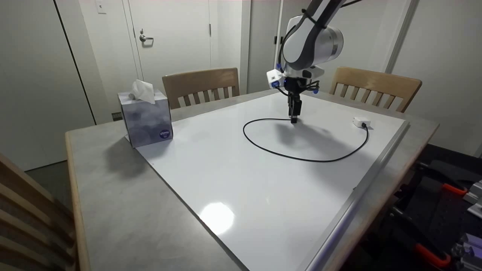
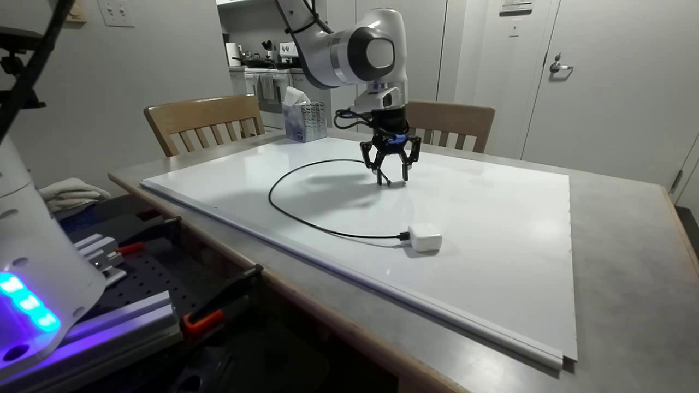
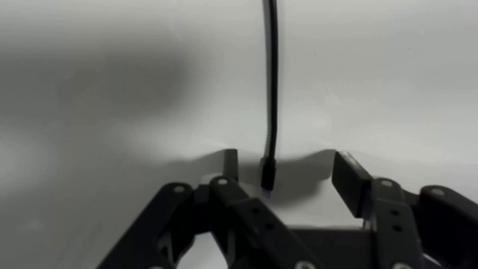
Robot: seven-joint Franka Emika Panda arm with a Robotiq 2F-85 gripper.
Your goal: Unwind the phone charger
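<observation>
End effector (image 3: 285,166), fingers (image 3: 351,183) spread wide, dark connector (image 3: 268,175) between, clear of both, black cable (image 3: 273,82) on white board (image 3: 373,74)

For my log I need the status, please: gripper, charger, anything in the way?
Gripper open, connector between fingers, not gripped. Cable in one wide curve to plug. Tissue box stands apart, seemingly not in the way.

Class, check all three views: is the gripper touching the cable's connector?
Apart. The wrist view shows it: the gripper is open, and the connector lies between its fingers with a strip of board visible on each side.
</observation>
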